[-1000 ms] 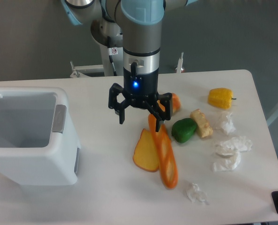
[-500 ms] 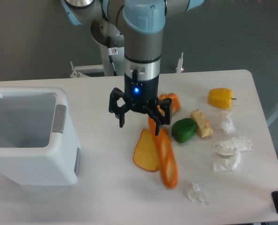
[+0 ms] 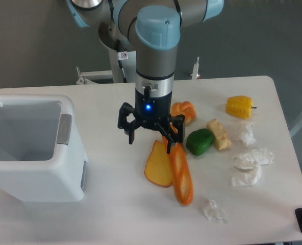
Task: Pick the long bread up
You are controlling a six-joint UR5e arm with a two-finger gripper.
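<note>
The long bread (image 3: 180, 173) lies on the white table, a glossy orange-brown baguette running from behind my gripper down toward the front. Its far end is hidden by the right finger. My gripper (image 3: 150, 139) hangs at a slant well above that far end, fingers spread wide and open, nothing held. The left fingertip stands over bare table, the right one over the bread's upper end. A flat orange toast slice (image 3: 158, 166) leans against the bread's left side.
A white bin (image 3: 31, 148) stands at the left. Behind the gripper sits a small orange croissant (image 3: 184, 111). To the right are a green pepper (image 3: 199, 141), a tan bread chunk (image 3: 219, 133), a yellow pepper (image 3: 240, 106) and several crumpled paper wads (image 3: 250, 166).
The gripper has come down lower and shifted slightly toward the front over the bread's far end. It stays open. The food has not moved.
</note>
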